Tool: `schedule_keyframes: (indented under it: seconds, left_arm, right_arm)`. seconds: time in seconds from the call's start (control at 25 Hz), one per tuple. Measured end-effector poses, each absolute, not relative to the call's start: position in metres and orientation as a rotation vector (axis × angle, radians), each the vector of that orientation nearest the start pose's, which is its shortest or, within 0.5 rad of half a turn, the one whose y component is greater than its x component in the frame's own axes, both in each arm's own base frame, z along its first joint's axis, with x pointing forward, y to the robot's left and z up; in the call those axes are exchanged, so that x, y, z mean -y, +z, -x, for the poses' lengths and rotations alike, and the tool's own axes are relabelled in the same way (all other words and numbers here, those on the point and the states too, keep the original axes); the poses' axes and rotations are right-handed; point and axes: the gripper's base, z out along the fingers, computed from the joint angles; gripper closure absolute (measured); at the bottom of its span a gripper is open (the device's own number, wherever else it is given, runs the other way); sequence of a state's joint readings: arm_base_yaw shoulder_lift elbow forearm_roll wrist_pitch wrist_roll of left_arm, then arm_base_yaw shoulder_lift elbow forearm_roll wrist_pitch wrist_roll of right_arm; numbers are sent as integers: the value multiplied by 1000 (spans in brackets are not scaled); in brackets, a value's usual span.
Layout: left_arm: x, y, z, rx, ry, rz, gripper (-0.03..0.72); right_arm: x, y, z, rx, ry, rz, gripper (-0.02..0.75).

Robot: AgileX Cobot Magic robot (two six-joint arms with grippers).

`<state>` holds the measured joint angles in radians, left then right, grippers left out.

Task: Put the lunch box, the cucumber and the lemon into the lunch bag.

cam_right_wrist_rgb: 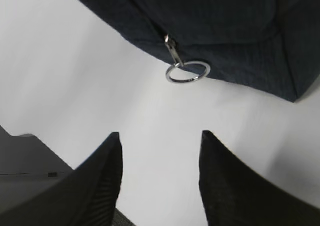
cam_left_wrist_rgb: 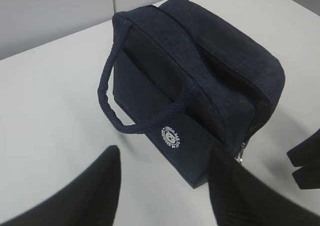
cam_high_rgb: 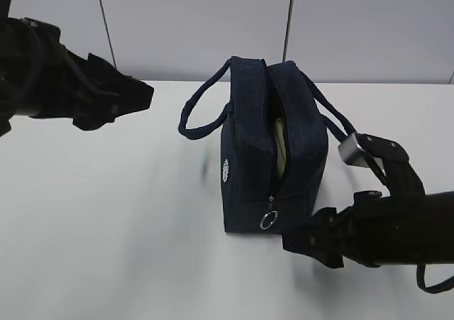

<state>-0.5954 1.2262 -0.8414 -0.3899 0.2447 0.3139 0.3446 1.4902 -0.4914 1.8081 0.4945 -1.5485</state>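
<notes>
Now lunch bag [cam_high_rgb: 273, 157] upright mid-bench [cam_high_rgb: 106, 228], zipper gaping, pale green lunch box [cam_high_rgb: 279, 144] edge visible inside; cucumber, lemon unseen. Right gripper [cam_right_wrist_rgb: 160, 176] spread, empty, low near ring pull [cam_right_wrist_rgb: 186, 71], likely for zipping. Left gripper [cam_left_wrist_rgb: 165, 186] spread, empty, clear.

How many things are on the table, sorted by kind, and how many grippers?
Lunch bag: 1, with 2 loop handles and 1 metal ring pull
Grippers: 2, left gripper and right gripper, both open
Total: 3
</notes>
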Motion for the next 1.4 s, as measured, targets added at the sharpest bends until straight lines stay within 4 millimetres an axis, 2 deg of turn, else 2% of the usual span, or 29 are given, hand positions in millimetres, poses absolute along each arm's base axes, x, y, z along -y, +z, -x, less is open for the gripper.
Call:
schedule_keyframes:
  seconds: [0.28,0.48,1.12,1.28,1.4]
  left_arm:
    - [156,304,-215,-2041,-491,-614,305]
    - [156,304,-215,-2038,-483,-622,305]
    - [162,290,-226,-2076,-490,-587,305]
    - [167,276,-234,-2119,-483,-581,305]
    - [172,258,-241,-2188,-480,-576,305]
  right_arm:
    - [-132,153,-243,-2444,887,241,365]
    - [-136,144,-252,-2479,906,207,366]
    - [-138,146,-258,-2481,906,159,366]
    - [-142,148,-256,-2465,976,178,366]
    - [-143,149,-255,-2460,992,181,367]
